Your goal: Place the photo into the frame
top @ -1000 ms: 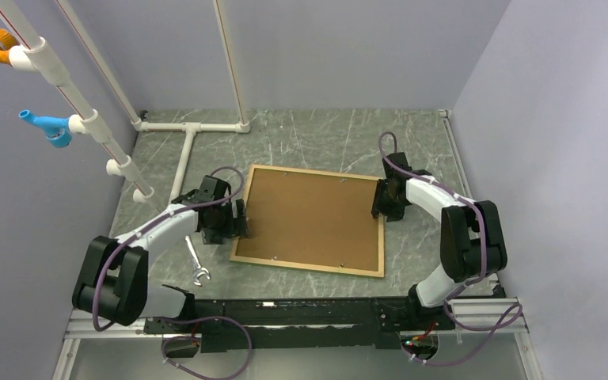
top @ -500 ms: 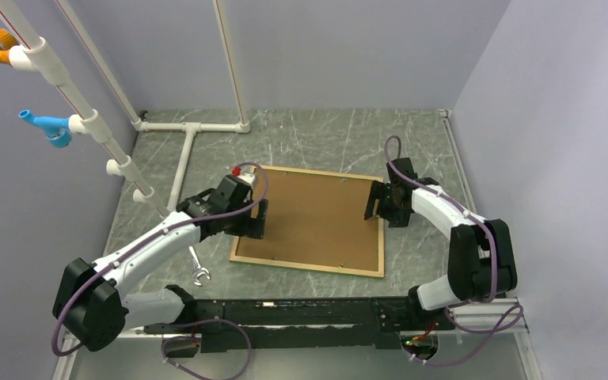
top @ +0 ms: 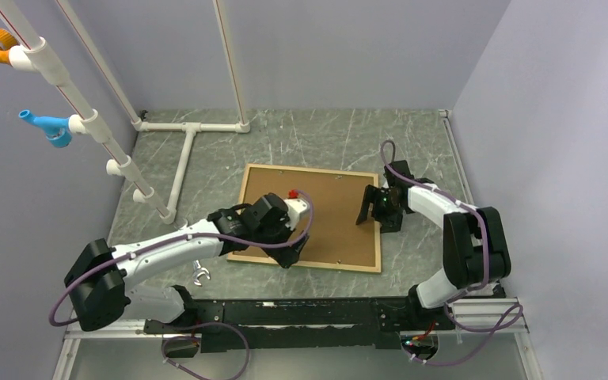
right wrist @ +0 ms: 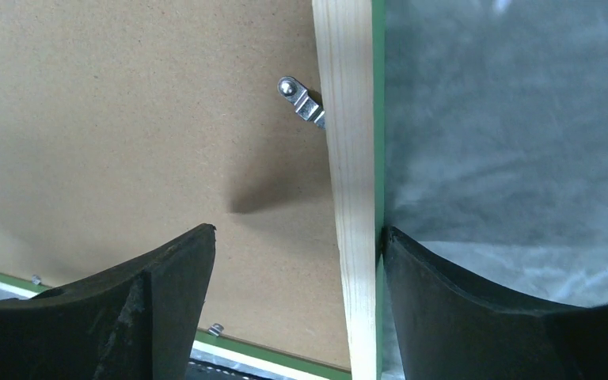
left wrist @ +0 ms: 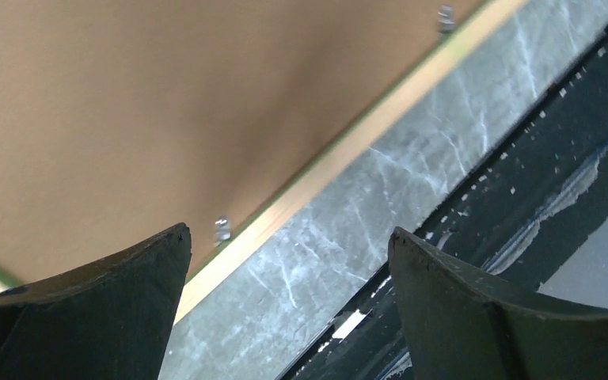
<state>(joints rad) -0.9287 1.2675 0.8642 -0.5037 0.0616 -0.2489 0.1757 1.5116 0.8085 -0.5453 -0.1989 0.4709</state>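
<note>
- Looking down from the top camera, the frame lies flat on the table with its tan face up and the brown backing board filling it.
- The photo is not visible. It may sit under the board, but I cannot tell.
- The left gripper hangs over the frame's near edge, and the right gripper sits at its right edge.
- A wrench lies just off the frame's near-left corner.

- In the left wrist view, the left gripper has its jaws spread wide and holds nothing.
- Between them show the frame's near strip and a small metal tab at the board's rim.
- The fingertips touch nothing.

- In the right wrist view, the right gripper is also wide apart and empty, straddling the frame's right strip.
- One finger is over the board, the other over the table beside the frame's green outer side.
- Another metal tab reaches from that strip onto the board.

- The job looks to be at the stage of securing or checking the back.
- A fingertip coming down on a tab at an angle could skid off it and shove the whole frame, since nothing visible pins it.
- Closing on a strip and lifting could tip the frame. If any tab is not turned over the board, the board and whatever lies under it might slip out.
- The left arm crosses low over the frame, so a sideways sweep could drag it toward the wrench.
</note>
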